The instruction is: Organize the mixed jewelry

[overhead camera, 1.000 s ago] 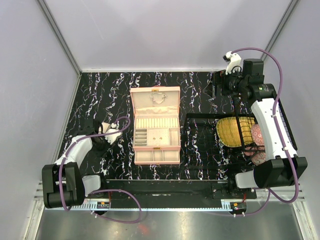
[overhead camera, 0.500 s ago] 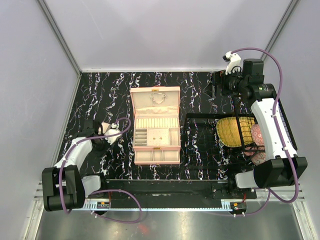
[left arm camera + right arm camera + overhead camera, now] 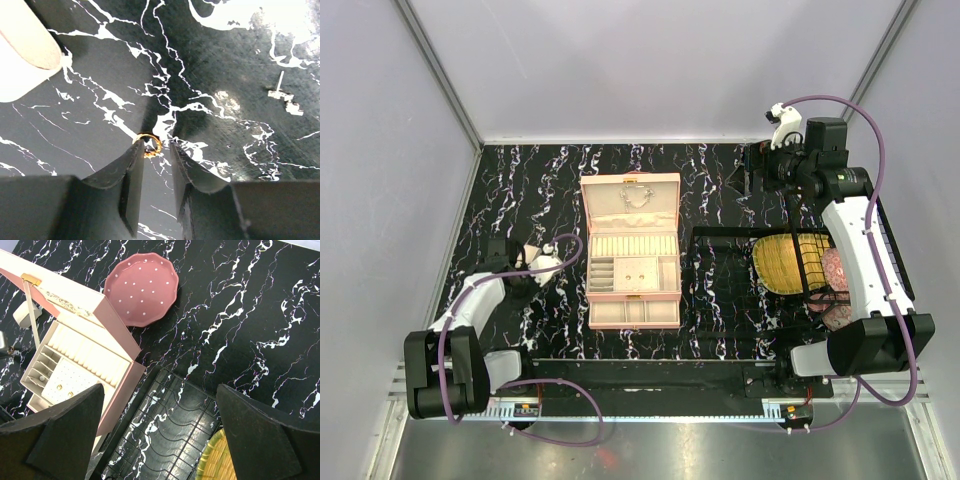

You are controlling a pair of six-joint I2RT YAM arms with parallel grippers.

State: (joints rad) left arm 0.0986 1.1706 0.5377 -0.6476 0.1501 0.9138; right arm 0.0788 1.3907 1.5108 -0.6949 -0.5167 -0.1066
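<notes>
The left hand (image 3: 157, 144) was held low over the surface (image 3: 90, 60), its fingers a narrow gap apart and clamped on nothing. A small gold ring (image 3: 156, 148) lay flat at their tips, overlapped by one fingertip and partly within the gap; whether it was touched could not be told. A loose stud (image 3: 280, 91) lay well apart from it on the same surface. From above, this hand was seen near the left edge, beside the open jewelry box (image 3: 630, 255) set in the middle. The right hand (image 3: 160, 440) was raised over the far right corner, its fingers spread wide with nothing between them.

The task was judged partly done. Two studs (image 3: 59, 386) were already seated on the dotted pad inside the box, and what looked like a chain (image 3: 636, 193) was lodged in the lid. The ring and the loose stud were left to be boxed.

The surface was black with white marble veining. A wire rack (image 3: 740, 270) was placed along the right edge, and a pink dotted dish (image 3: 141, 287) was seen beyond the box lid. Plain pale walls (image 3: 650, 60) enclosed three sides.
</notes>
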